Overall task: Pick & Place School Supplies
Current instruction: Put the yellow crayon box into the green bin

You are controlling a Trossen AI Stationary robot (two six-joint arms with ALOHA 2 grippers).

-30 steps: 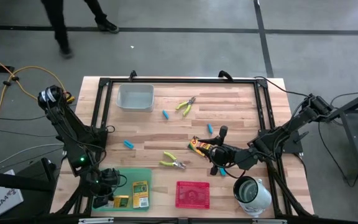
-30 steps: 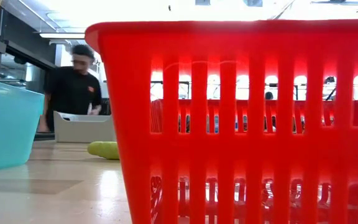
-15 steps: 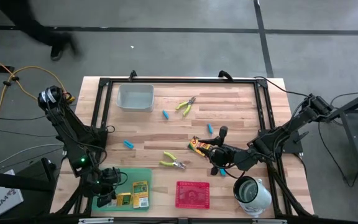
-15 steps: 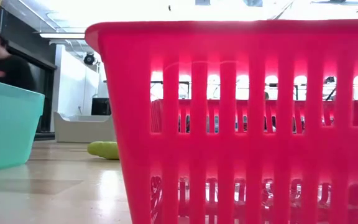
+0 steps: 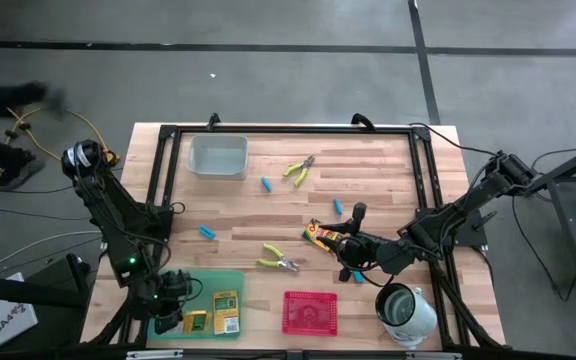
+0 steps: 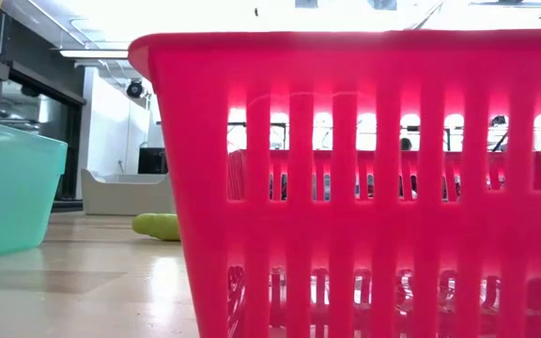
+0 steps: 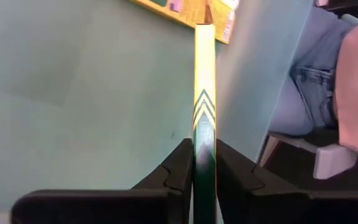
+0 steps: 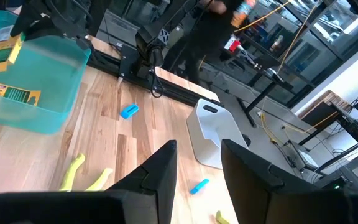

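Green tray (image 5: 236,281) near-left on wooden table (image 5: 388,190); red tray (image 5: 309,312) beside it; clear tray (image 5: 218,156) far-left; white-and-metal cup (image 5: 405,309) near-right.

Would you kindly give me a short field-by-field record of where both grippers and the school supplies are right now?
left gripper: over the green tray, closed on the held crayon box, which stands on edge
right gripper: open, raised near the table's middle, next to the loose crayon box
flat crayon box: lying in the green tray
far pliers: on the wood
near pliers: on the wood
blue pieces: four lie apart on the wood
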